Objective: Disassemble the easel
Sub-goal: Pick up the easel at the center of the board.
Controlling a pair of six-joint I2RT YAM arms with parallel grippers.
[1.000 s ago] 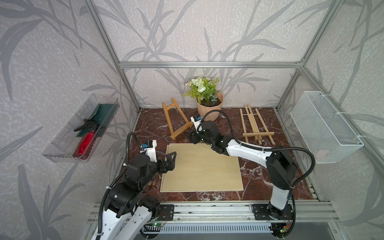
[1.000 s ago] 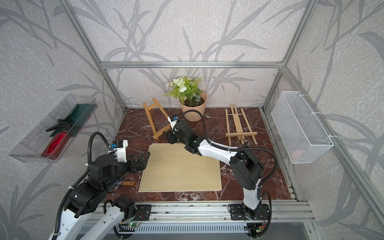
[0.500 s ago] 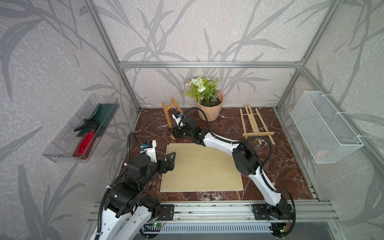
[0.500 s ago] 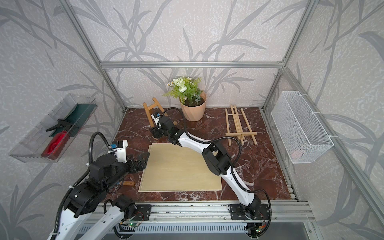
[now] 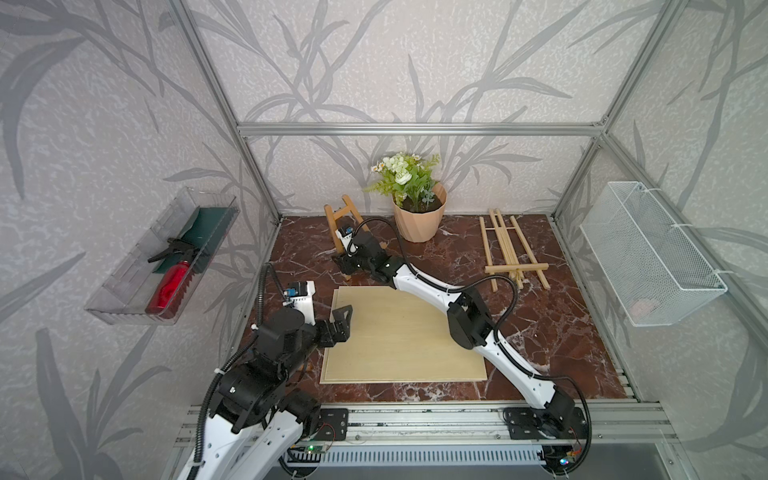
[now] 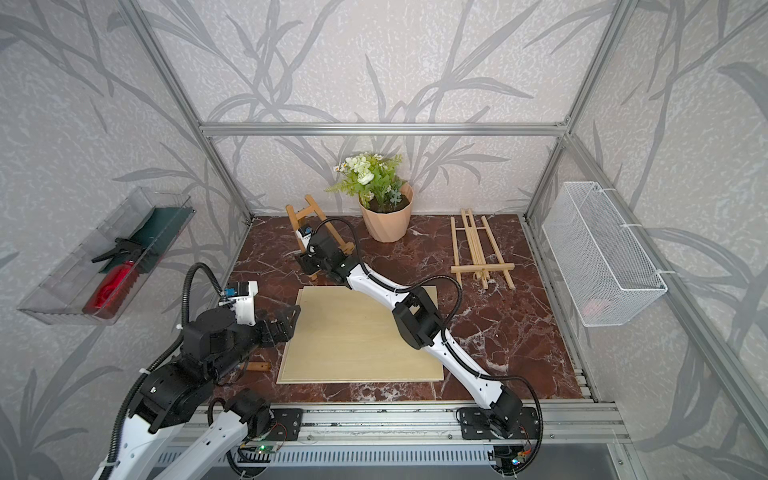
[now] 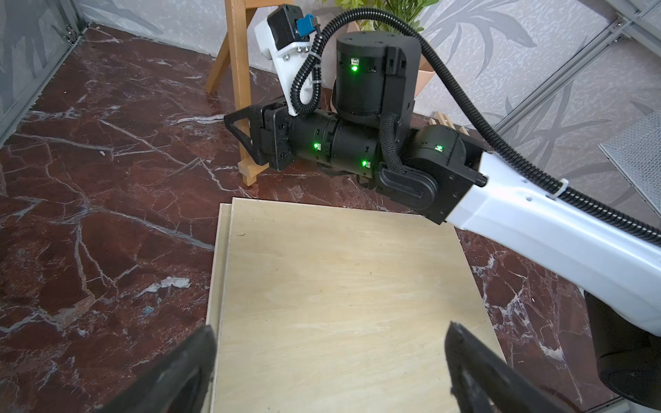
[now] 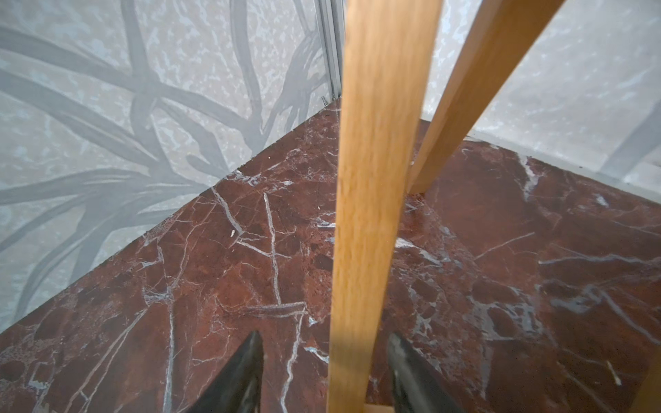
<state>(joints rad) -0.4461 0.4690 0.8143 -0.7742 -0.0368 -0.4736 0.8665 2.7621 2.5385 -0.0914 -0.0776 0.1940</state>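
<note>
Easel [image 5: 340, 212] upright at back-left of table [image 5: 540, 332]. Right claw [image 8: 324, 336] part-open, straddling easel's front leg [image 8: 372, 214], not clamped, gap on one side. Left claw [image 7: 329, 329] wide, empty, above board [image 7: 339, 279].

We see grey leaf-patterned walls [image 5: 374, 62] framed by aluminium bars [image 5: 415, 129], a red-brown marbled counter [image 5: 561, 332], a clear bin [image 5: 118, 289] on the left wall and a white wire basket [image 5: 648, 257] on the right.
</note>
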